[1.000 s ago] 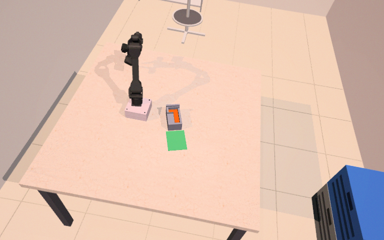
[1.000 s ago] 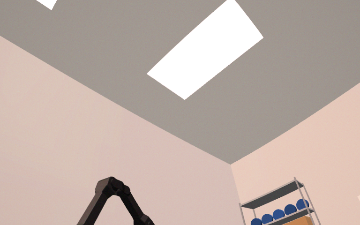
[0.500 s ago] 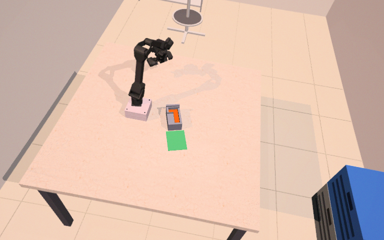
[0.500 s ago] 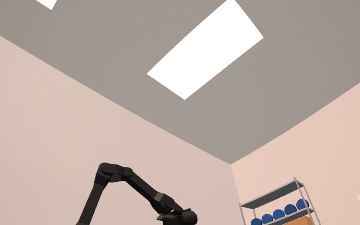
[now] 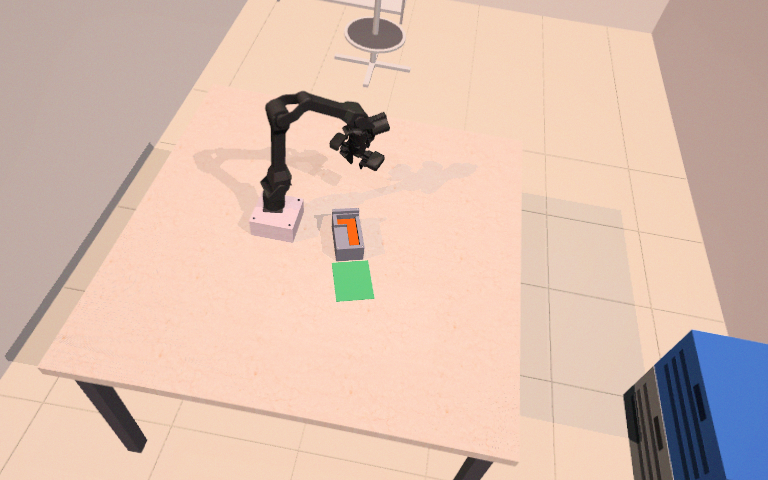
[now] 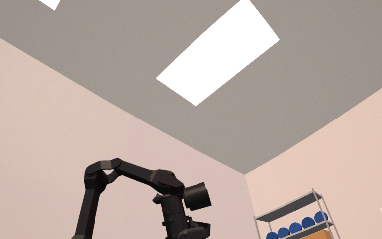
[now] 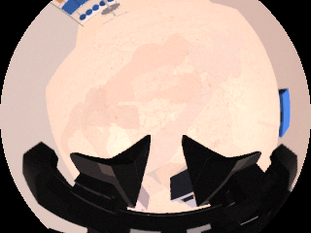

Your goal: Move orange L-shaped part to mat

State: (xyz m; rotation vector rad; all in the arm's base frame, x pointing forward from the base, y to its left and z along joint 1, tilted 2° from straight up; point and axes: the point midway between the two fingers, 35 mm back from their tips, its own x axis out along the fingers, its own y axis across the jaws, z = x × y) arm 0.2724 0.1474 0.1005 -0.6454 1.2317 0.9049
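Observation:
The orange L-shaped part (image 5: 353,232) lies level in the pocket of the grey tray (image 5: 349,253) (image 7: 181,184) in the top view. Its L-shaped end is at the tray's back, and its long leg runs toward the mat. The green mat (image 5: 353,281) lies just in front of the tray. My gripper (image 5: 355,163) (image 7: 166,138) is partly open, with nothing between its fingertips. It hangs high above the table, behind the tray in the top view. In the wrist view the right finger hides most of the tray, and only a speck of orange shows.
The arm's pale base box (image 5: 273,228) stands left of the tray. A low raised wall stands at the tray's back end. A blue cabinet (image 5: 751,404) stands off the table at the right, and a round stool (image 5: 355,35) stands behind it.

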